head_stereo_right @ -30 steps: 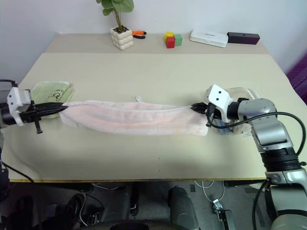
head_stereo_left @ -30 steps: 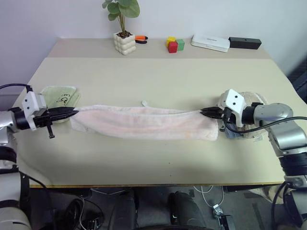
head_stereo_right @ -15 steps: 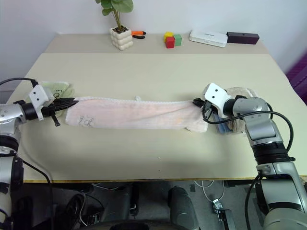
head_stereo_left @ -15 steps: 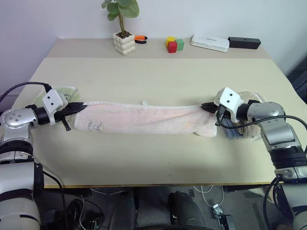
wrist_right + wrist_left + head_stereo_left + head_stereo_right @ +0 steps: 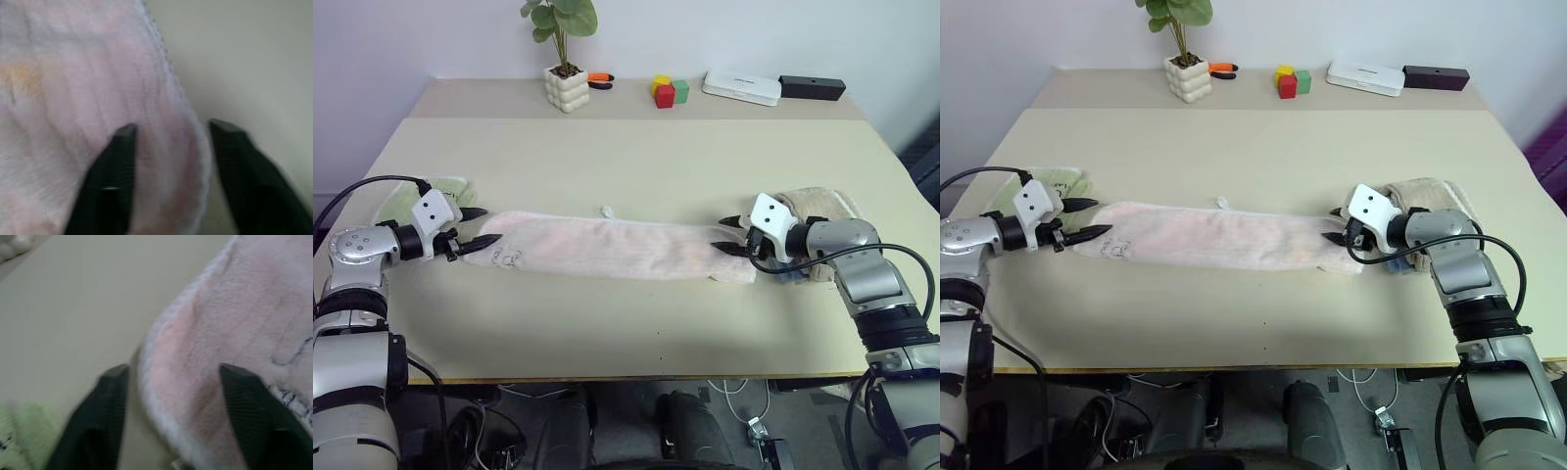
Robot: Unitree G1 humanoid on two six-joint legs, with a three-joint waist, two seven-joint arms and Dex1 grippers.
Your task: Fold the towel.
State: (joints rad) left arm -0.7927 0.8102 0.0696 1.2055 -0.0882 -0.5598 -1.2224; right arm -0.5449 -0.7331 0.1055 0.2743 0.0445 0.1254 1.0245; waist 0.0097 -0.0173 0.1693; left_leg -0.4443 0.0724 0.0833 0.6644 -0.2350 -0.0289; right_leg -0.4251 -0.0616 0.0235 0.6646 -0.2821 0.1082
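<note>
The towel (image 5: 607,247), pale pink and fluffy, lies flat on the table as a long folded strip running left to right, with a small dark mark (image 5: 509,258) near its left end. At that end my left gripper (image 5: 489,225) is open, its black fingers astride the towel's edge (image 5: 234,308) and holding nothing. My right gripper (image 5: 721,235) is open at the other end. Its two fingers straddle the towel's corner (image 5: 73,73) without pinching it.
A light green towel (image 5: 431,191) lies behind my left gripper. A beige towel (image 5: 822,206) sits under my right forearm. At the table's far edge stand a potted plant (image 5: 568,88), coloured blocks (image 5: 671,91), a white box (image 5: 742,87) and a black box (image 5: 813,87).
Both grippers were shut on the towel's ends and have opened, letting go. The stretched towel has come down and now rests slack on the table.
</note>
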